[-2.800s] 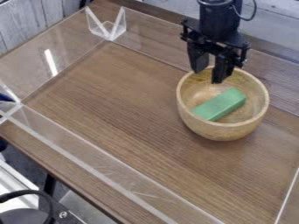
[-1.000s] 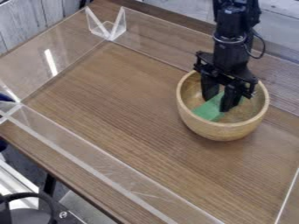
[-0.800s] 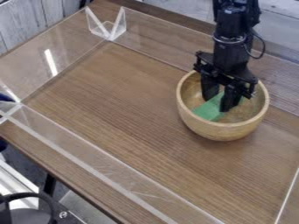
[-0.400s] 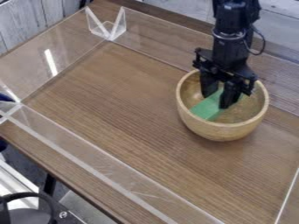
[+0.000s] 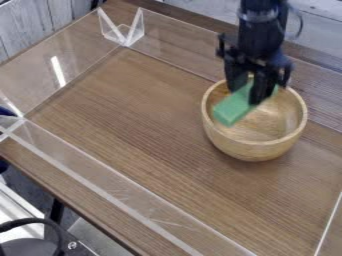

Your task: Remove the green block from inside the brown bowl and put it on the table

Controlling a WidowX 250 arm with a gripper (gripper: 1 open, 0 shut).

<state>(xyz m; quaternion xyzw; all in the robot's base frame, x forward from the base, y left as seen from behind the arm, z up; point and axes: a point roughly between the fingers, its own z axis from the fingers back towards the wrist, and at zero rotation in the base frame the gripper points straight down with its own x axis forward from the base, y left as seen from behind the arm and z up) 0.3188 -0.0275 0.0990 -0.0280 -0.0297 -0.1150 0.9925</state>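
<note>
The green block (image 5: 235, 108) hangs tilted between the black fingers of my gripper (image 5: 253, 95), which is shut on its upper end. It is lifted over the left half of the brown bowl (image 5: 267, 146), its lower end about level with the rim. The bowl is a round, light-tan wooden one standing at the right side of the table (image 5: 127, 120), and its inside shows nothing else. The arm comes down from the top edge of the view.
Low clear acrylic walls (image 5: 80, 165) edge the dark wood tabletop. A clear corner bracket (image 5: 123, 28) stands at the far left. Bare tabletop stretches left of and in front of the bowl.
The gripper went down into the bowl, closed on the green block, and has risen with it, moving slightly left; the block has left the bowl's floor.
</note>
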